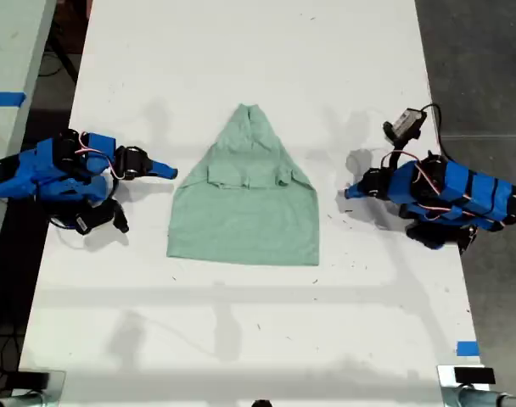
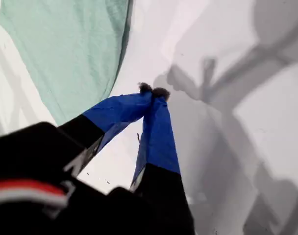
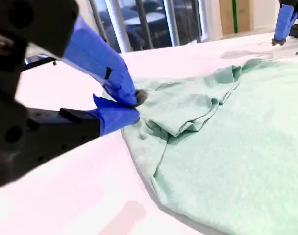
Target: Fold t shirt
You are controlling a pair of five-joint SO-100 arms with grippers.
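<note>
the t shirt (image 1: pixel 245 212) lies flat in the middle of the white table (image 1: pixel 241 331), between the two arms. its both sleeves are already turned in over the chest, so the upper part narrows to a point at the collar and the lower part is a plain rectangle. we judge the task is about half done: the sides are in, but the body is not yet folded over itself, and this fold is what remains.

our first gripper (image 2: pixel 154 91) has its jaws pressed together with nothing between them, and it stands on the exterior view's right, a little apart from the cloth edge. our second gripper (image 3: pixel 132 103) is on the exterior view's left, its jaws also pressed together, right at the shirt's edge near the turned-in sleeve. we cannot tell if some cloth is caught in the tips.
</note>
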